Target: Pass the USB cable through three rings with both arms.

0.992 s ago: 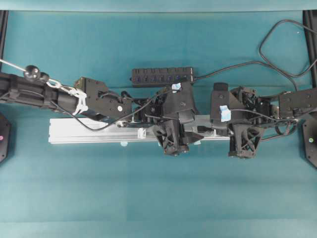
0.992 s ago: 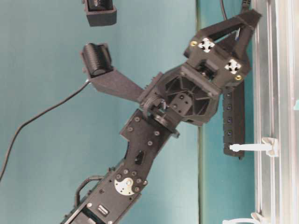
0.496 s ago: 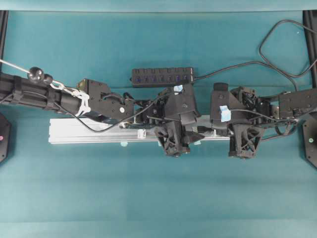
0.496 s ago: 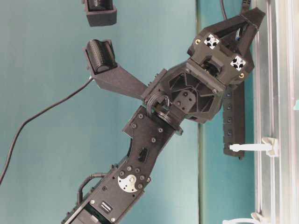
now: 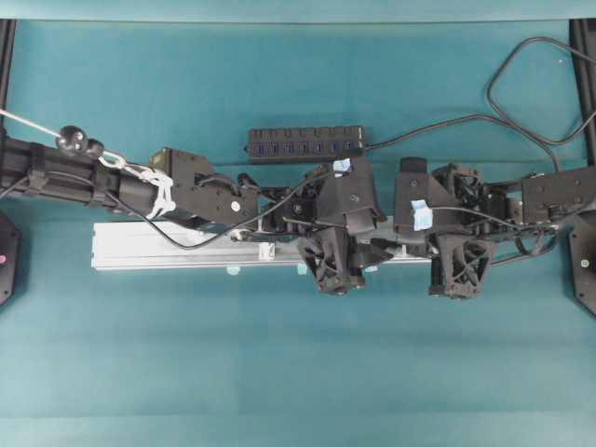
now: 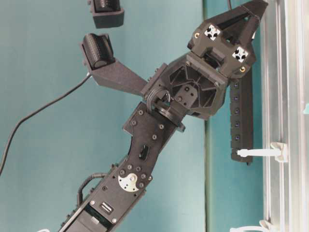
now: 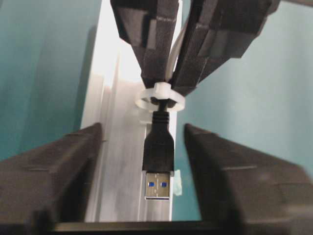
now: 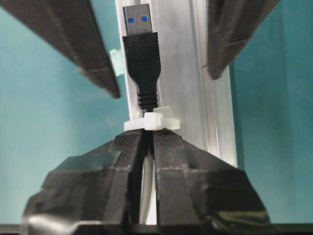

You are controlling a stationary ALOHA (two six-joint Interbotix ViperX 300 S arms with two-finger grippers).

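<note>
Rail: a long silver aluminium rail (image 5: 168,247) lies across the teal counter (image 5: 279,372); every place below is given from this rail.
Rings: one whitish plastic ring (image 7: 159,98) stands upright on the rail near its right end; a second ring (image 5: 266,250) stands at mid-rail. I cannot make out a third.
USB cable: the USB cable (image 7: 157,147) is threaded through the first ring. Its black plug with blue-tabbed metal tip lies along the rail on the left side of that ring, its pale cord on the right side.
Right gripper: the right gripper (image 8: 146,147) sits over the rail just right of that ring, fingers pressed together, pinching the cord right behind the ring.
Left gripper: the left gripper (image 7: 142,147) is over the rail just left of the ring, fingers spread either side of the plug, clear of it.
USB hub: a black USB hub (image 5: 304,143) lies on the counter behind the rail, parallel to it.
</note>
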